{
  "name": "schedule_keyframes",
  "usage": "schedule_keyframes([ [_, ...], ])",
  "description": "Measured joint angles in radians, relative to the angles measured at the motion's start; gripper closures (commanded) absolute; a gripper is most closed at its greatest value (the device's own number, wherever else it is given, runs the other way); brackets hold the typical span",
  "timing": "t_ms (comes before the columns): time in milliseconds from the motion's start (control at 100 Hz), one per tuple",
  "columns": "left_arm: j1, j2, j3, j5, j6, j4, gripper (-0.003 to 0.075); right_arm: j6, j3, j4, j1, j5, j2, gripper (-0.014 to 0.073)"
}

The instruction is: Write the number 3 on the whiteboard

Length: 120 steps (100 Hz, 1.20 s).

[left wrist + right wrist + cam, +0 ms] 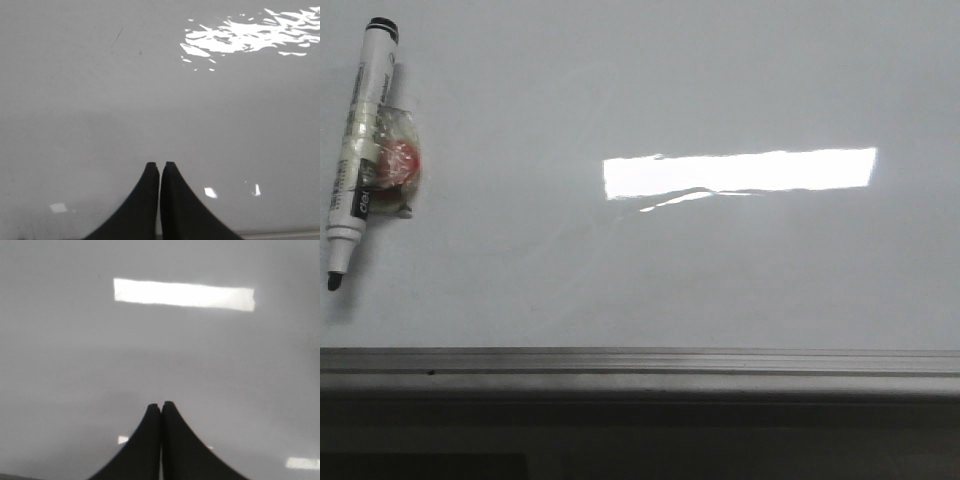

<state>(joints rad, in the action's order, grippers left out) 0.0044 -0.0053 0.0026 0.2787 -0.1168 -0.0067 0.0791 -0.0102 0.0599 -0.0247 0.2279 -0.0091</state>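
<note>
The whiteboard (720,270) fills the front view, glossy white-grey with a bright light reflection and a grey metal frame strip (640,362) along its near edge. No number 3 shows on it. A white marker (360,150) with a black cap end and black tip lies at the far left, with a taped red lump (396,163) on its side. Neither gripper shows in the front view. My left gripper (160,165) is shut and empty over the bare board (100,110). My right gripper (161,404) is shut and empty over the bare board (225,365).
A short faint dark mark (117,39) lies on the board in the left wrist view. Below the frame strip in the front view is a dark area (640,440).
</note>
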Motion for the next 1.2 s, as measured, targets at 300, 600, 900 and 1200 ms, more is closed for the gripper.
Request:
schedule_keyframes([
  [300, 0.000, 0.005, -0.029, -0.058, 0.023, -0.115, 0.0741, 0.000, 0.000, -0.143, 0.000, -0.017, 0.019, 0.0645],
  [600, 0.001, 0.197, -0.386, 0.215, -0.003, -0.071, 0.0741, 0.000, 0.046, -0.320, 0.000, -0.081, 0.314, 0.0645],
  [900, 0.001, 0.243, -0.423, 0.234, -0.003, -0.134, 0.0510, 0.000, 0.292, -0.331, 0.000, 0.167, 0.473, 0.0645],
  [1200, -0.002, 0.296, -0.338, 0.117, -0.023, -0.247, 0.0351, 0.000, 0.308, -0.331, 0.000, 0.223, 0.476, 0.0645],
])
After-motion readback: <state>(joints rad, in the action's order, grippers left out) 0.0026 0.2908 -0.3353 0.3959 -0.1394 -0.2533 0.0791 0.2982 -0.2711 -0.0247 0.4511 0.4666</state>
